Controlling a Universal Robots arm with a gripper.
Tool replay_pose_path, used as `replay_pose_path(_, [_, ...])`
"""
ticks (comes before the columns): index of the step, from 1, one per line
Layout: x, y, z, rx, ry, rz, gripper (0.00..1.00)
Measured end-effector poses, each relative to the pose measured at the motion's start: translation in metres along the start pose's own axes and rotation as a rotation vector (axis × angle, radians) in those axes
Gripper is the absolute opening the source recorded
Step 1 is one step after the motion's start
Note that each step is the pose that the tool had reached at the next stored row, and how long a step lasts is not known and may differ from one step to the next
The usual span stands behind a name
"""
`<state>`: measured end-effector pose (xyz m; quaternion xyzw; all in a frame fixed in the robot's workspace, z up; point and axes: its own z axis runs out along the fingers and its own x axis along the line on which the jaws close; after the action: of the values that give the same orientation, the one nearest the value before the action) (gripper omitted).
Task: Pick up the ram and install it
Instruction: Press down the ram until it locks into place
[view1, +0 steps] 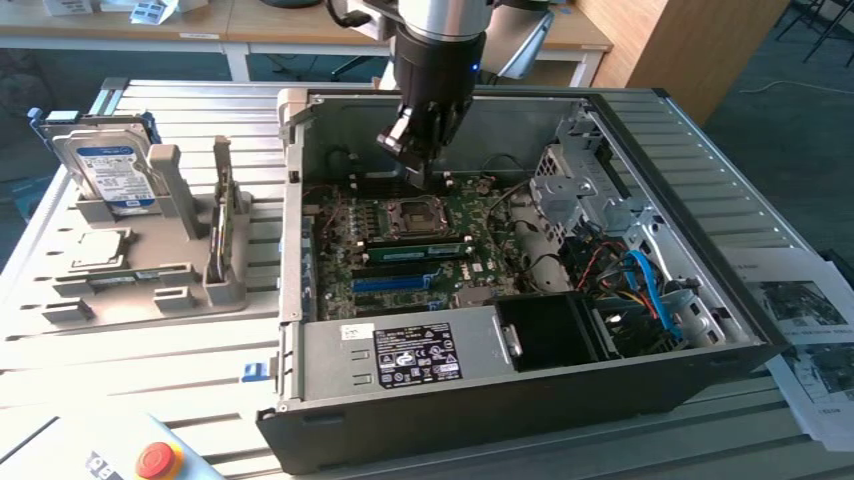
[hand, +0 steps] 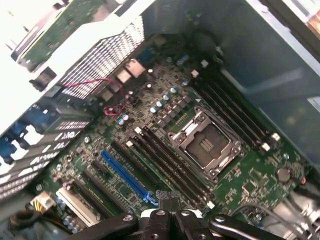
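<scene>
- Open computer case (view1: 534, 380) sits on the slatted table (view1: 160, 360), with a grey parts holder (view1: 147, 270) on the exterior view's left carrying a hard drive (view1: 114, 175).
- Gripper (view1: 424, 178) hangs inside the case over the motherboard (view1: 414, 250), near the empty processor socket (hand: 205, 145). Fingers pinched fully together, nothing between them.
- Ram (view1: 416, 251) lies on the motherboard beside the socket, near the blue slot (hand: 125, 175).
- Labels on the drive and power supply (view1: 400, 352) aren't readable.
</scene>
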<state>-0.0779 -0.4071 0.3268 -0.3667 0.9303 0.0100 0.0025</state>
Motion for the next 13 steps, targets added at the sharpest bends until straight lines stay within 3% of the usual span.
replay_pose_path(13, [0.0, 0.0, 0.0001, 0.0028, -0.0039, 0.236, 0.1])
